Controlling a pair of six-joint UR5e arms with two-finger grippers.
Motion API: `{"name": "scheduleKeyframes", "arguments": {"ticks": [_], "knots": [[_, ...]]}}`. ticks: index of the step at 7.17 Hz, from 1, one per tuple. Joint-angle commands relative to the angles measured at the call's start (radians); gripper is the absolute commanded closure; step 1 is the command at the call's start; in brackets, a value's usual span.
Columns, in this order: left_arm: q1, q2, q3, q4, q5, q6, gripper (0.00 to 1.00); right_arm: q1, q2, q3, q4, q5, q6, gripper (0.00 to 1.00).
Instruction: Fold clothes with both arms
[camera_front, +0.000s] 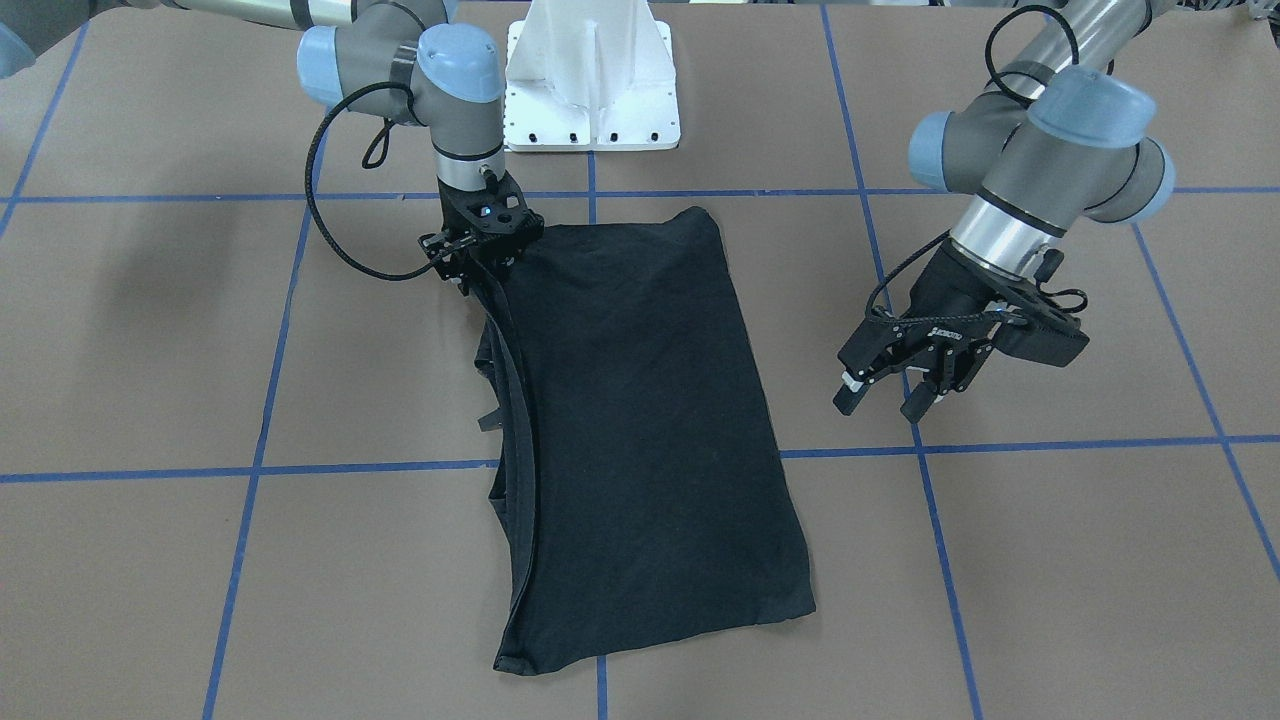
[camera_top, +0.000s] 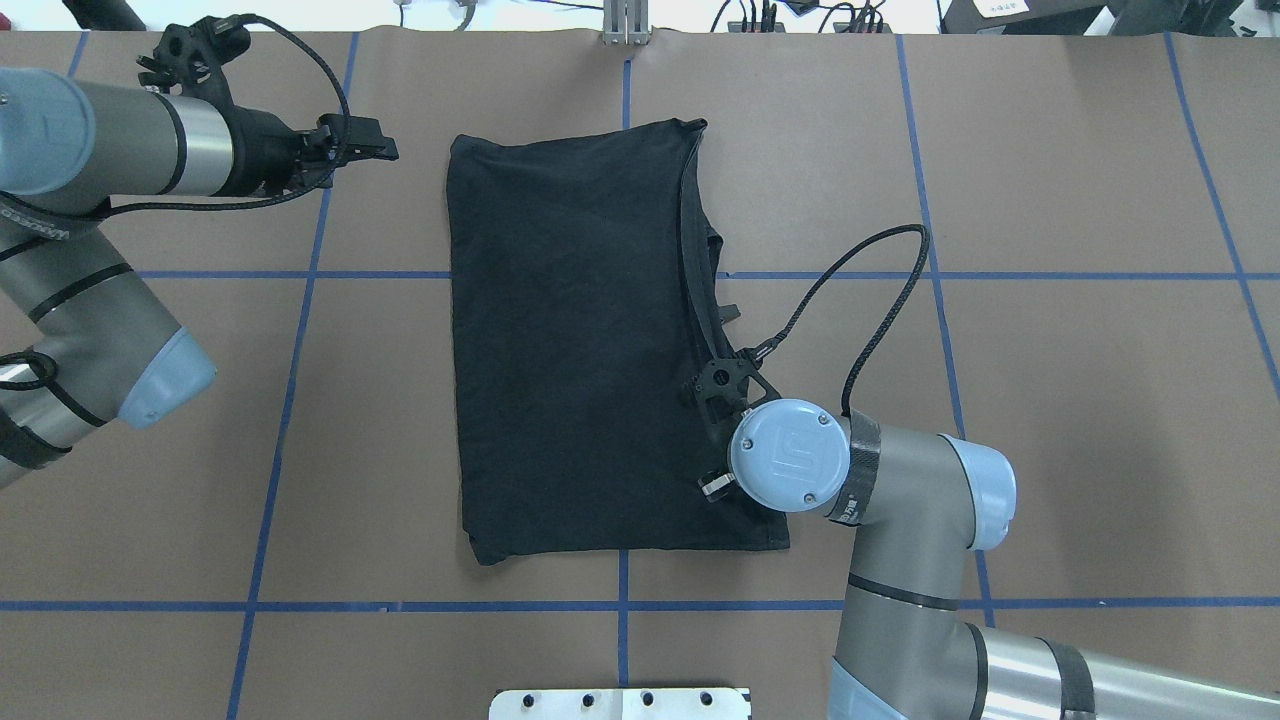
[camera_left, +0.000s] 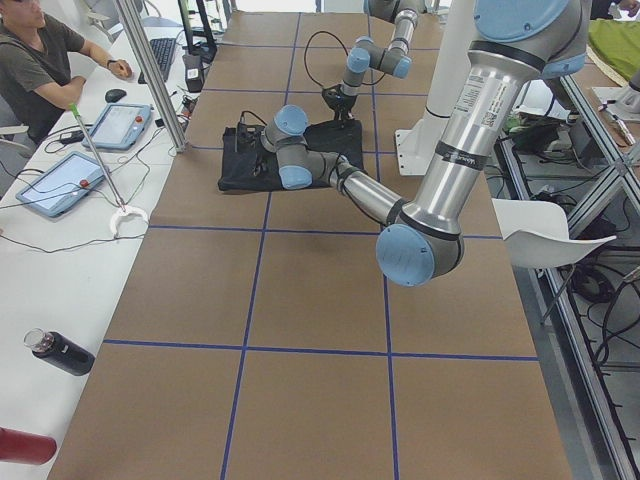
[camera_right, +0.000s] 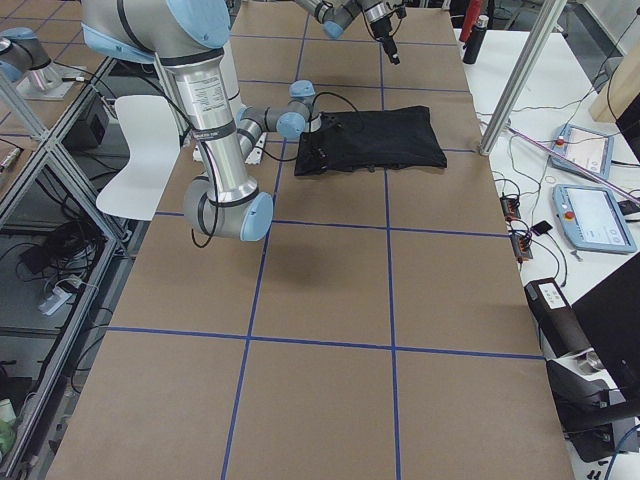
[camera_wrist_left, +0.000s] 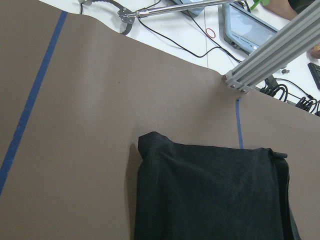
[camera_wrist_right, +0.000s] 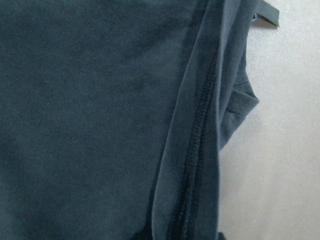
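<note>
Black T-shirt (camera_front: 640, 400) lies half-folded on the surface (camera_front: 1050, 550); right claw (camera_front: 478, 268) is closing on its layered edge, left claw (camera_front: 882, 400) hangs released, apart. Lift both layers evenly.

Plain black T-shirt (camera_front: 640, 420) on a brown table (camera_front: 1050, 560) gridded with blue tape lines (camera_front: 1000, 445).

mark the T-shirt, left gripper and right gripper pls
T-shirt (camera_top: 570, 340), overhead exterior view, middle of the folded black fabric.
left gripper (camera_front: 882, 402), exterior front-facing view, midway between its open fingertips.
right gripper (camera_front: 468, 280), exterior front-facing view, fingertips at the T-shirt's edge.
</note>
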Motion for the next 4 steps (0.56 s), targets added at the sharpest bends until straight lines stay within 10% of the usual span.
{"name": "scheduleKeyframes", "arguments": {"ticks": [1,4], "knots": [[0.000,-0.002,-0.001,0.001,0.000,0.000,0.00,0.005,0.000,0.001,0.000,0.005,0.000,0.86],[0.002,-0.006,0.000,0.001,-0.002,0.000,0.00,0.029,-0.014,0.001,0.041,0.012,-0.036,0.88]]}}
